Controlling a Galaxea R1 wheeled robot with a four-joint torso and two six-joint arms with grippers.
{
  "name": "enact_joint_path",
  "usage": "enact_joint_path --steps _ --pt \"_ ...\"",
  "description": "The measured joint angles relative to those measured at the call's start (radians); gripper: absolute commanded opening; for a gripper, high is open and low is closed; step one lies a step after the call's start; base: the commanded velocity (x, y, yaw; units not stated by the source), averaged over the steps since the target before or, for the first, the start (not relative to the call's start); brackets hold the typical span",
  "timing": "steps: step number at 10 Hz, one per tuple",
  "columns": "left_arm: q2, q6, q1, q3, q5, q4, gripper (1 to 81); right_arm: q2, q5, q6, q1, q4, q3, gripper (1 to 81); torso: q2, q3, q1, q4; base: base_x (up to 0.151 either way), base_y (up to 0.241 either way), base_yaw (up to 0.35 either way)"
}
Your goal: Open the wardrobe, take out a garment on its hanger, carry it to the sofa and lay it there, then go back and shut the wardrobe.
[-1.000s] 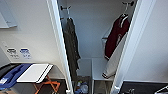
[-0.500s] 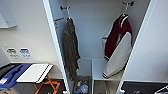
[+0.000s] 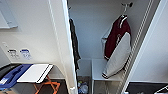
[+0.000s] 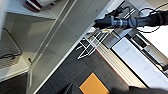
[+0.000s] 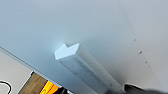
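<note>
Wardrobe open, left door only partly, interior exposed centre frame. My jacket, maroon w/ white sleeves, hangs upper right on its hanger, hook over a peg near the top, so it drapes free w/ one sleeve slanting down toward the low shelf. A darker garment hangs at the left edge of the opening, just behind the left door, well apart from the jacket. Outside, lower left: a white board on an orange folding stand, beside a blue item. Right wrist cam looks close along a door panel at its white handle, which suggests my right arm is at that door; grip state I can't tell. Left wrist cam looks down past the door edge to dark floor and an orange mat; left gripper open. Judgement: door-opening step looks unfinished, jacket not yet taken.
</note>
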Motion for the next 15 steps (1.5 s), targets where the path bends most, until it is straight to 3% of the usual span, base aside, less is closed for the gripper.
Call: enact_joint_path --steps 3,9,14,15 --pt "0.023 0.0 0.027 -0.003 0.0 0.0 81.1 -0.005 0.004 0.003 -0.002 0.0 0.004 81.1 0.0 0.0 0.0 0.0 0.0 0.0 0.0" --pt "0.006 -0.004 0.144 -0.13 -0.139 -0.006 81.1 -0.068 0.021 0.004 -0.027 -0.002 0.024 81.1 0.0 0.0 -0.001 0.0 0.0 0.0 0.0" --pt "0.048 -0.006 0.206 -0.28 -0.174 -0.01 81.1 -0.129 0.06 -0.003 -0.078 -0.024 0.013 81.1 -0.002 0.001 -0.003 0.0 0.0 0.0 0.0" --pt "0.064 -0.007 0.214 -0.318 -0.177 -0.01 81.1 -0.129 -0.011 0.033 -0.118 -0.002 -0.024 81.1 -0.002 0.001 -0.003 0.0 0.0 0.0 0.0"
